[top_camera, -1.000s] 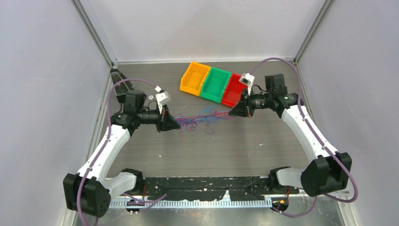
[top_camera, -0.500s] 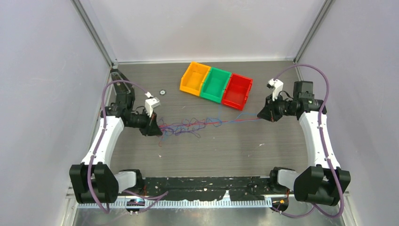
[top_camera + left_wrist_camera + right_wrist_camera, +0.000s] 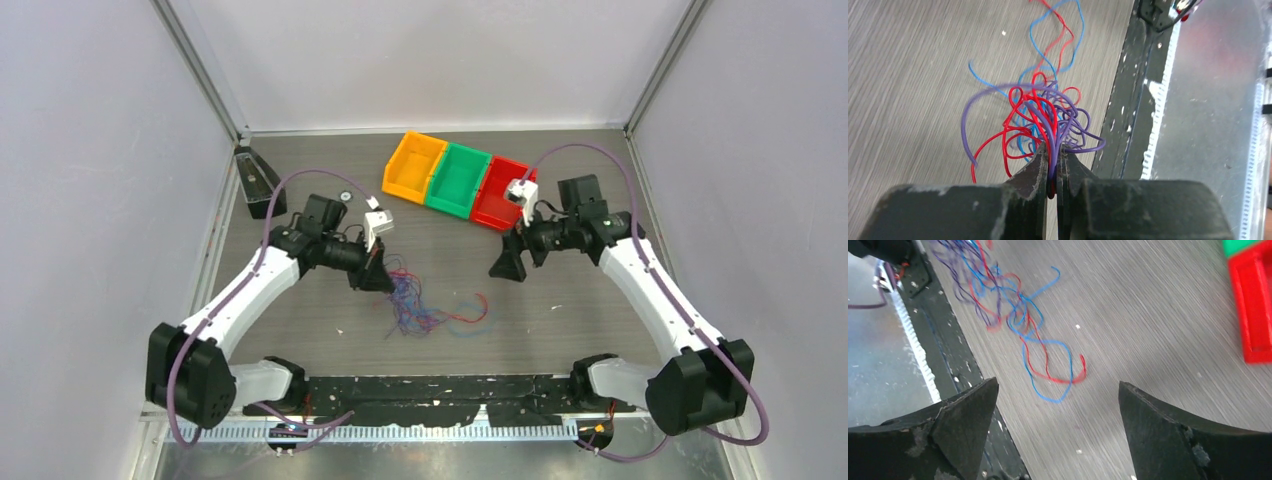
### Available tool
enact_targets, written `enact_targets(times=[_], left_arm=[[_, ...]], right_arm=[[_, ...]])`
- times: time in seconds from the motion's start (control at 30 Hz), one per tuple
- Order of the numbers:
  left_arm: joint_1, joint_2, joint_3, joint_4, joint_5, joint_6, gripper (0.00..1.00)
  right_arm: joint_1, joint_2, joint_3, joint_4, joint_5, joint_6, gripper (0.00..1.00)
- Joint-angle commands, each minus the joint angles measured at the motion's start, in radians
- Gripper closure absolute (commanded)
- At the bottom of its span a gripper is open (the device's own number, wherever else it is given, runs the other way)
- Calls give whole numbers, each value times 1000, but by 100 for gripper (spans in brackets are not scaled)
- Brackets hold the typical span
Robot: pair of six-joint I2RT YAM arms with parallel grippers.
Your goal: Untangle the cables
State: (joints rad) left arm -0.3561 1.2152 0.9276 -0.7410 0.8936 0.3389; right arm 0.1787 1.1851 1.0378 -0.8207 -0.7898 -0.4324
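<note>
The cables [image 3: 425, 308] are thin red, blue and purple strands in a loose tangle on the table's middle, with a red and blue loop [image 3: 472, 310] trailing right. My left gripper [image 3: 380, 280] is at the tangle's upper left. In the left wrist view it [image 3: 1053, 161] is shut on a bunch of purple and red cables [image 3: 1040, 112], which fan out ahead of the tips. My right gripper [image 3: 506, 266] hovers right of the tangle, apart from it. Its jaws [image 3: 1058, 405] stand wide open and empty, with the cables [image 3: 1040, 347] lying ahead of them.
Orange [image 3: 413, 165], green [image 3: 457, 178] and red [image 3: 503, 192] bins stand in a row at the back. A black block [image 3: 254, 180] lies back left, a small ring [image 3: 345, 197] near it. A black strip [image 3: 450, 386] runs along the near edge.
The right gripper opened, let go of the cables and swung left. The strands, stretched taut between both grippers, went slack into a heap as the left gripper moved right, still holding them.
</note>
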Motion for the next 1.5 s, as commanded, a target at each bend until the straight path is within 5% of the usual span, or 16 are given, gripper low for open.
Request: enact_targets(times=[0.0,0.27,0.5,0.57,0.6,0.67,0.8,1.13,1.37,1.47], left_arm=[[-58,84,42,256,78,-210,94],[-87,86,51,331,161,-295,91],[-87,30,5,333,202,-270,88],[-86,15,-4,323,196,-261,88],[-84,8,-3,302,184,-249,86],[-61,-10,-1,252,157,-210,69],[56,-67,-58,244,155,-198,41],[3,-206,-303,790,112,-432,18],[-66,-153,-284,921,119,-534,28],[-85,-143,-260,895,117,-536,56]], right_arm=[[135,11,-21,296,-31,214,4],[386,144,-62,681,-39,408,5],[489,286,-61,786,3,430,2],[492,311,-57,793,7,431,31],[492,317,-56,790,9,429,66],[491,296,-57,782,14,423,91],[490,187,-105,778,2,396,94],[490,134,-89,756,-88,415,95],[489,133,-91,755,-101,427,94],[489,124,-94,754,-100,428,95]])
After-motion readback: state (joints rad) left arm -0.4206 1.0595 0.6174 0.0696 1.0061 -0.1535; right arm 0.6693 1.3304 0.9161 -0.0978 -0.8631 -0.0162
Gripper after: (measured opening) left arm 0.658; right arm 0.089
